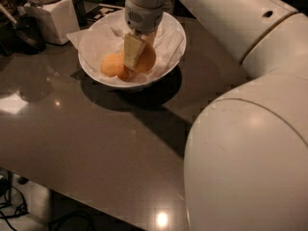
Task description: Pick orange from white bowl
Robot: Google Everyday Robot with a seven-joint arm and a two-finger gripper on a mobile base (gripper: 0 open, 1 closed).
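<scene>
The white bowl [166, 70], lined with crumpled white paper, sits at the back of the dark table. It holds three oranges. My gripper [139, 64] reaches down into the bowl from above, and its near finger [133, 49] stands in front of the largest, deepest orange [149, 59]. The fingers look shut on this orange, one on each side, and the far finger is hidden behind it. A paler orange [111, 64] lies to its left. Another orange [126, 74] peeks out below the finger.
A white square canister [50, 16] stands at the back left beside a dark object [24, 32]. My bulky white arm [250, 153] fills the right side. The table's front edge [96, 198] runs across the lower left, with cables on the floor below.
</scene>
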